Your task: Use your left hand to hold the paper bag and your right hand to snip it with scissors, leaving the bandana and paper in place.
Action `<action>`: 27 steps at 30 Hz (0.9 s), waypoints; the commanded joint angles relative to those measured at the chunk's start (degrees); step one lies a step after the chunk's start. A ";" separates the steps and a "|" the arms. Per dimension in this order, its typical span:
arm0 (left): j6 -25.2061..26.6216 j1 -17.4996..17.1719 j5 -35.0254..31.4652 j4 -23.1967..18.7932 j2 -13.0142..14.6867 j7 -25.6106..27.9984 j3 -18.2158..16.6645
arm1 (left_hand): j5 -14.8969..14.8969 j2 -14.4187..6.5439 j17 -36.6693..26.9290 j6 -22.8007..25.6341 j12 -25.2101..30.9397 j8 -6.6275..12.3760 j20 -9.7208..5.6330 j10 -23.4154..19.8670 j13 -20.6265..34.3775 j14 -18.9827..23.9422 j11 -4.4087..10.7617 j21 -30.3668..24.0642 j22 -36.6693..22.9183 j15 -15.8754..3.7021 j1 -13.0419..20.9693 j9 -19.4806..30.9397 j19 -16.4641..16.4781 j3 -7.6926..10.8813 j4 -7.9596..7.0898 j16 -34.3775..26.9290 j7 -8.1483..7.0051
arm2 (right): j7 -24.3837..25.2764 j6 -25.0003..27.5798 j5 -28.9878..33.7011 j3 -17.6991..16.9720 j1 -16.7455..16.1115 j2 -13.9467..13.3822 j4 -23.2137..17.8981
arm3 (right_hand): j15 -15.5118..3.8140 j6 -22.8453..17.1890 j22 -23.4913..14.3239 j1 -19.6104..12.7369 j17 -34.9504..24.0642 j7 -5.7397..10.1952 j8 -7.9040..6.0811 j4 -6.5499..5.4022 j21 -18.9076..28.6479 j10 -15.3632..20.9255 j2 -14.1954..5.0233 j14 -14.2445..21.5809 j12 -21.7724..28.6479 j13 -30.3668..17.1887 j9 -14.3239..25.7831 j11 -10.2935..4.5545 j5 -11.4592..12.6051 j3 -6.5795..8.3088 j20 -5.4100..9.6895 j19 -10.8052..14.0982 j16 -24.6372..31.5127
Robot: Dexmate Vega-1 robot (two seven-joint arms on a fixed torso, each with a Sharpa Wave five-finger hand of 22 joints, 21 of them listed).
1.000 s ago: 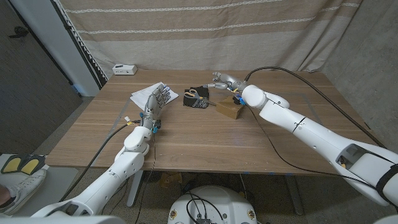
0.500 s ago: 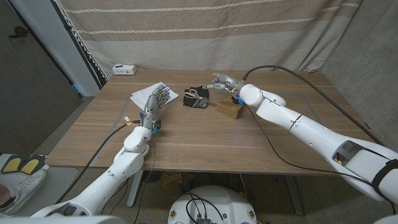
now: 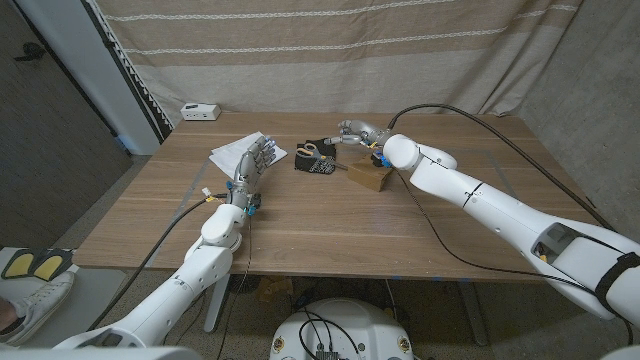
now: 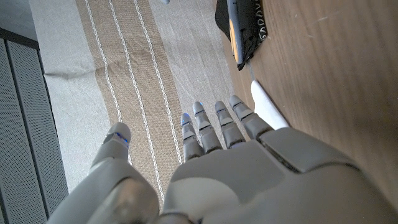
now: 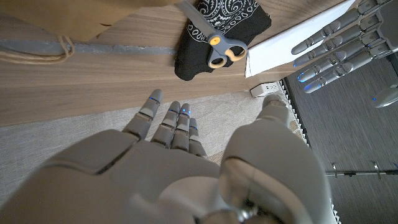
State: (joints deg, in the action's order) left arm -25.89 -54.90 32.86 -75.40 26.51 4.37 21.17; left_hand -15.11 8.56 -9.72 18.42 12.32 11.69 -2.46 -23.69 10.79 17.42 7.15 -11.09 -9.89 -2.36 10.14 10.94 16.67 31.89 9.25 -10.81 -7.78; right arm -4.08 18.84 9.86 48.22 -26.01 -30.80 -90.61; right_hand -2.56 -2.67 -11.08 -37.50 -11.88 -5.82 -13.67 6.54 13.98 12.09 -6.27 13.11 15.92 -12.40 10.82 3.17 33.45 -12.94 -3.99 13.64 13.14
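Note:
A brown paper bag [image 3: 368, 176] lies on the wooden table, its twine handle [image 5: 37, 50] showing in the right wrist view. To its left sits a folded black bandana [image 3: 320, 165] with orange-handled scissors [image 3: 312, 151] on top. My right hand [image 3: 353, 130] hovers behind the bag, right of the scissors [image 5: 217, 46], fingers spread and holding nothing. My left hand [image 3: 255, 160] stands upright with fingers apart over the white paper [image 3: 238, 151], well left of the bag. From the left wrist, the bandana [image 4: 247, 25] lies beyond my left hand [image 4: 217, 168].
A small white box [image 3: 200, 111] sits at the table's far left corner. A striped curtain hangs behind the table. A black cable [image 3: 470, 120] arcs over the right side. Bare wood stretches across the near half of the table [image 3: 320, 225].
My right arm has drifted slightly left, bringing the hand a little nearer the scissors. The left hand, bag, bandana and paper have not moved.

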 commanded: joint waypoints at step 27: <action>-3.37 -0.90 -1.04 0.39 -0.83 2.40 -1.48 | -0.95 -0.27 -0.23 4.66 0.75 1.43 -5.46 -3.05 0.28 2.26 0.27 -0.29 -0.15 -8.73 1.38 0.08 1.13 -0.04 -0.24 -0.31 -0.45 | -2.46 1.81 3.67 4.74 4.22 3.90 4.49 | -0.47 -3.05 -0.18 -1.27 -0.34 -1.76 -0.52 0.12 0.30 1.77 -0.17 0.98 0.61 -0.28 0.22 0.09 -0.38 -0.21 0.32 1.21 0.50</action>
State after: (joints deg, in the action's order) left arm -27.88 -55.74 32.45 -75.57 26.07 5.57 20.29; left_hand -15.78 8.33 -9.72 22.62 12.77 12.75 -2.36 -26.26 10.79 19.06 7.47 -11.09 -9.89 -2.36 10.97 10.94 17.40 31.72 9.08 -10.81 -8.29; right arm -6.33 19.35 11.93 51.37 -23.17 -28.32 -87.43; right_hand -2.26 -5.01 -11.07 -38.10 -12.15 -7.35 -13.99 6.54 14.20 13.21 -6.27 14.03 16.14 -12.39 10.80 3.28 33.26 -12.94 -3.79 14.45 13.58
